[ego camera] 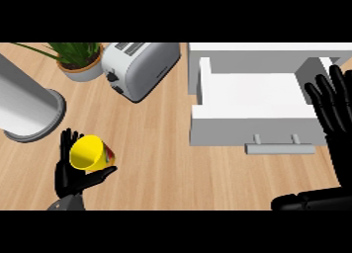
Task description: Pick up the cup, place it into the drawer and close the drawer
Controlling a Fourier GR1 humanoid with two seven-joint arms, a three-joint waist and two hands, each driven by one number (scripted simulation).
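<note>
A yellow cup (87, 152) with a red patch on its side stands upright within my open left hand (75, 175) at the lower left, on the wooden counter. The fingers stand behind it and the thumb curls in front of it. The white drawer (252, 94) is pulled open at the upper right, its inside bare and its grey handle (280, 147) facing me. My right hand (341, 113) is open with straight fingers pointing up, overlapping the drawer's right edge.
A silver toaster (139, 68) stands at the top middle, left of the drawer. A potted plant (78, 58) sits beside it. A large grey cylinder (22, 104) lies at the left edge, just above my left hand.
</note>
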